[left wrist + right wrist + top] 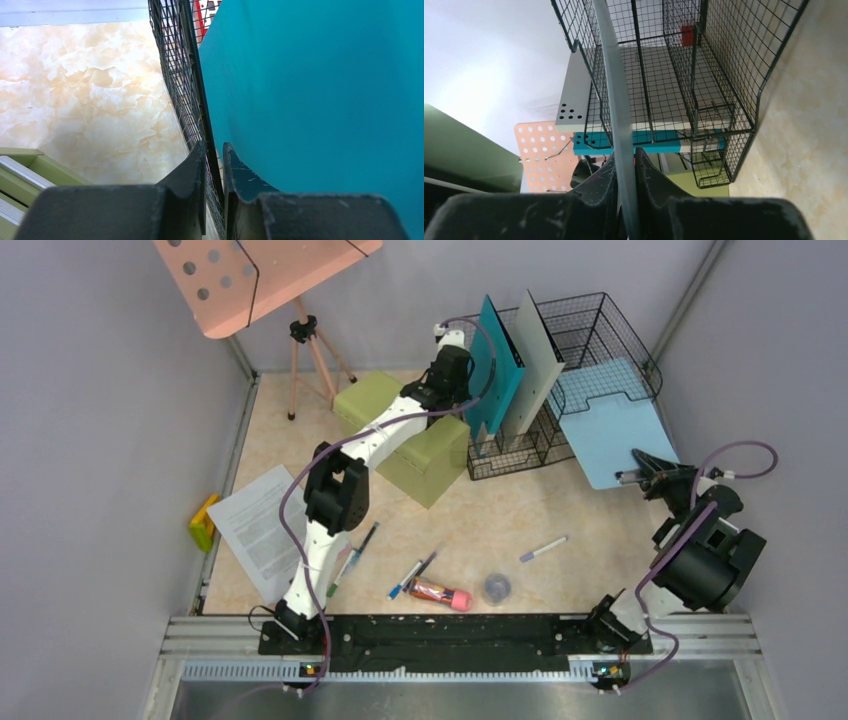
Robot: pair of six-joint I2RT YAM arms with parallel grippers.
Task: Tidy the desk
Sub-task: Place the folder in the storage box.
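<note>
Filing is the step in hand. The right fingers (626, 152) are clenched on the near edge of a thin light blue folder (612, 430). Its far end reaches ahead of them and, in the top view, overlaps the black wire rack (600, 330).

The left fingers (214, 145) stand close together astride the rack's wire wall. A teal folder (320, 100) stands upright in the rack, just beside the right-hand one. I cannot tell whether they pinch the wire or only straddle it.

The tabletop (500, 515), beige and marbled, lies below and behind both pairs of fingers. It carries a printed sheet (262, 525), pens (415, 575) and a marker (543, 548), all well apart from either pair.

Next, I judge, the blue folder needs sliding nearly flat into the rack's right-hand section beyond the white one. It is thin and may snag on the mesh, so its edge should be lined up with the gap first. The left fingers should draw straight back off the wire so the rack does not shift. The loose items suggest most of the tidying remains.
</note>
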